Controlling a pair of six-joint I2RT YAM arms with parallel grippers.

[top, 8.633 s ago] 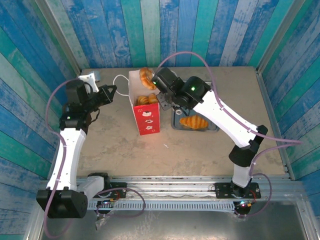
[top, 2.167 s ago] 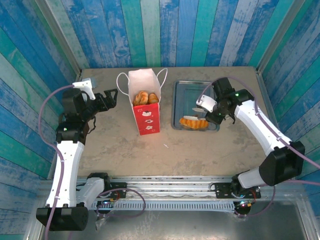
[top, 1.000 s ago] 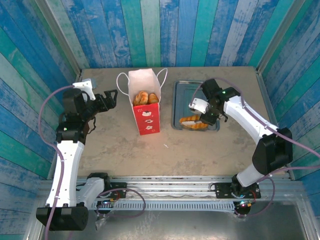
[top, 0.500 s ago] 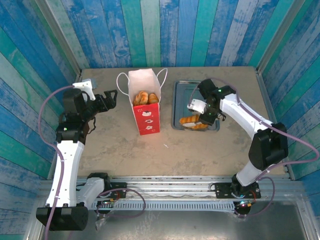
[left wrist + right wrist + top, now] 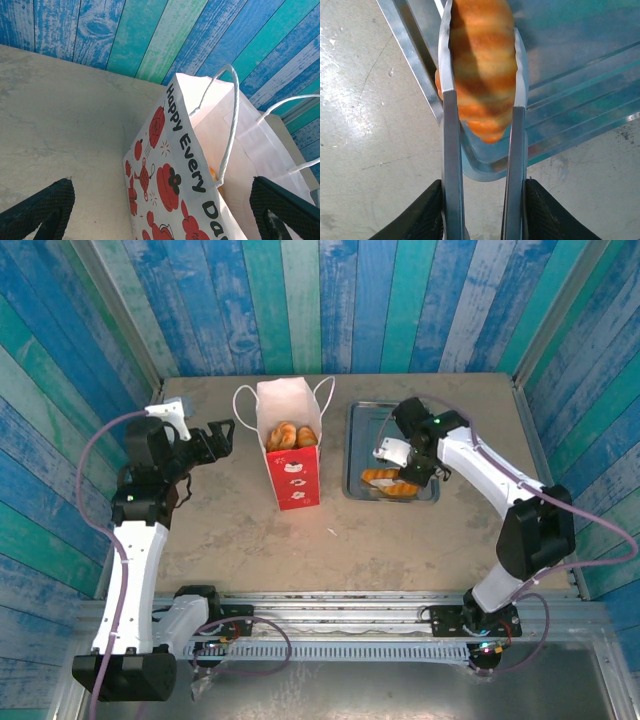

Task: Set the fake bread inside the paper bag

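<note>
Right wrist: right gripper point(image 5: 482, 220) squeezes the tongs point(image 5: 451, 165), whose blades pinch a croissant point(image 5: 479, 65) just ahead, over the tray point(image 5: 410, 50) corner. Pastries point(image 5: 290, 435) already fill the paper bag point(image 5: 292, 480); this looks like the last. Left gripper point(image 5: 215, 433) gapes wide beside the bag.

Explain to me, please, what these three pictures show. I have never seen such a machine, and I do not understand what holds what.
Two robot arms are bolted at the near edge of a table. The top picture looks down from above and behind them. The other two pictures come from a camera on each wrist. The left fingers stand wide open, facing the paper bag, which already holds some fake bread. The right fingers squeeze metal tongs, and the tongs grip a croissant at the edge of the grey tray.
</note>
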